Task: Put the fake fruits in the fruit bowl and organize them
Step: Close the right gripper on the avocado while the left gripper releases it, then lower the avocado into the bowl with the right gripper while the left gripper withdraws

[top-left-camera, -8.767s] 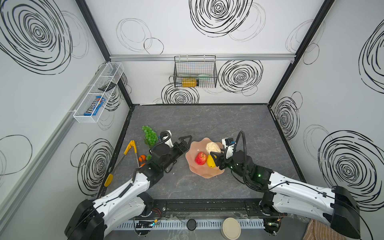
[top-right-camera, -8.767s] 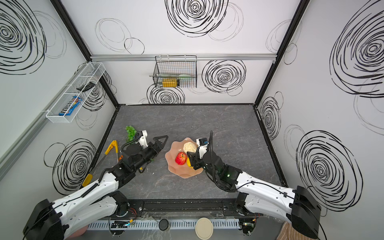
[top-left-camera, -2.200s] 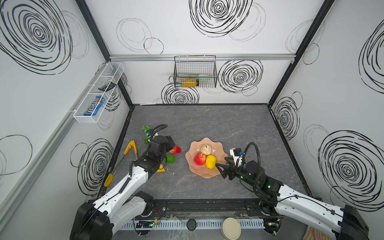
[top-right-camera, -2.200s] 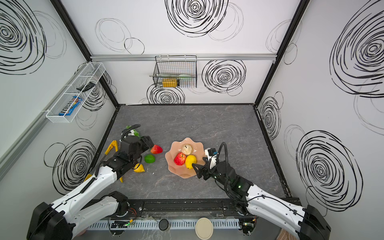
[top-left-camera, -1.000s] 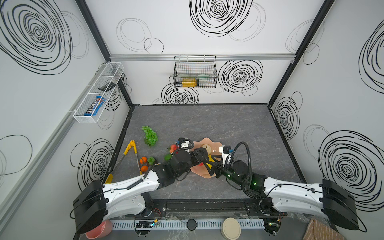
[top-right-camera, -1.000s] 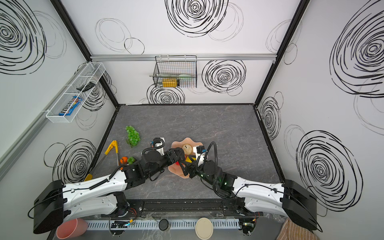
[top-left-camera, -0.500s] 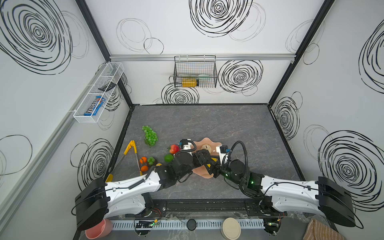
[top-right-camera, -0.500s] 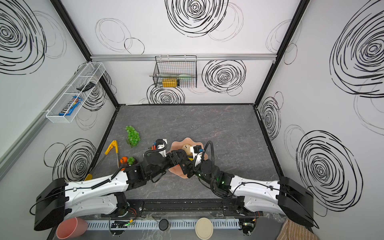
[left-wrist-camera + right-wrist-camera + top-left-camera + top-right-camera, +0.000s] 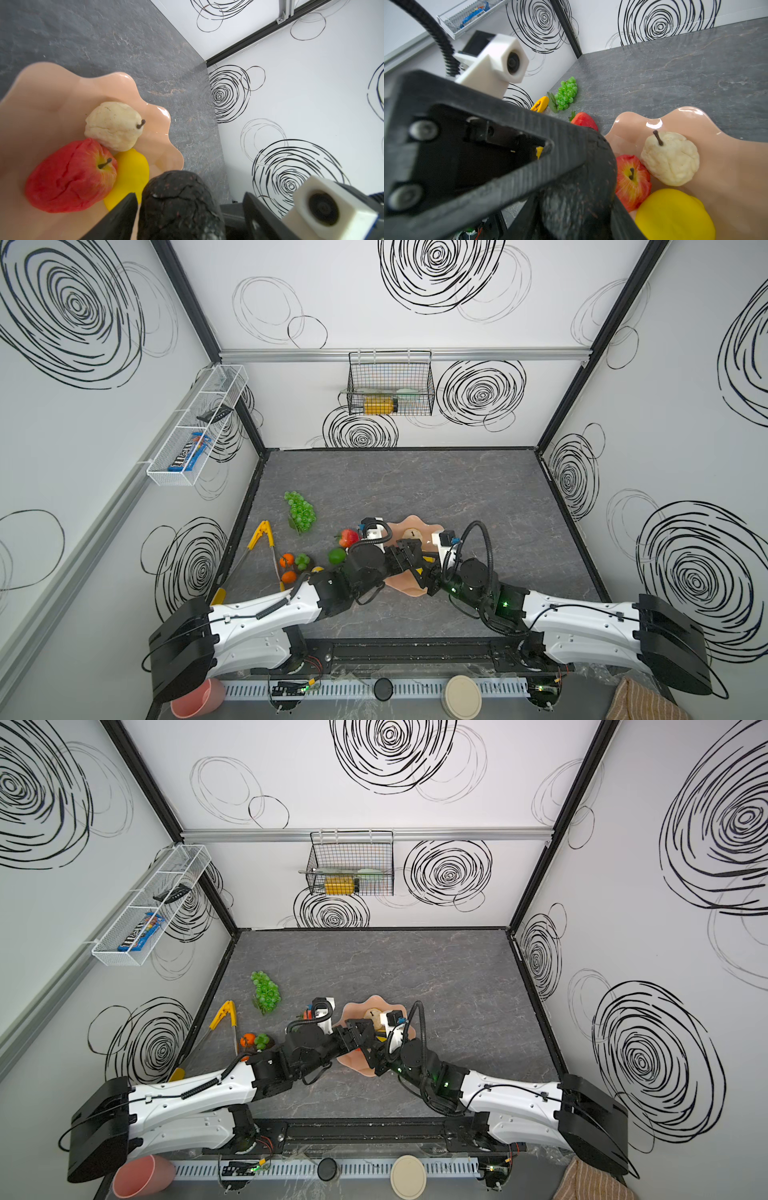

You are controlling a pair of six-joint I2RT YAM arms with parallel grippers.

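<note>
The dark avocado [image 9: 178, 205] hangs over the near edge of the peach fruit bowl [image 9: 62, 87]. My right gripper [image 9: 577, 209] is shut on the avocado [image 9: 579, 199]. My left gripper [image 9: 190, 196] stands open around it, with a gap showing beside one of its fingers [image 9: 252, 207]. In both top views the two grippers [image 9: 409, 553] [image 9: 361, 1036] meet over the bowl [image 9: 432, 526]. In the bowl lie a beige pear [image 9: 113, 125], a red apple [image 9: 68, 176] and a yellow lemon [image 9: 672, 216]. A strawberry [image 9: 349, 537], lime [image 9: 336, 556], grape bunch [image 9: 300, 510] and small oranges [image 9: 286, 560] lie on the table to its left.
Yellow-handled tongs [image 9: 262, 537] lie by the left wall, next to the oranges. A wire basket [image 9: 390, 385] hangs on the back wall and a white rack [image 9: 195, 427] on the left wall. A plain pink cup [image 9: 195, 699] stands below the table's front edge.
My right gripper has shut on the avocado, and my left gripper, which held it, has opened. Both arms have stayed over the bowl's near edge.
</note>
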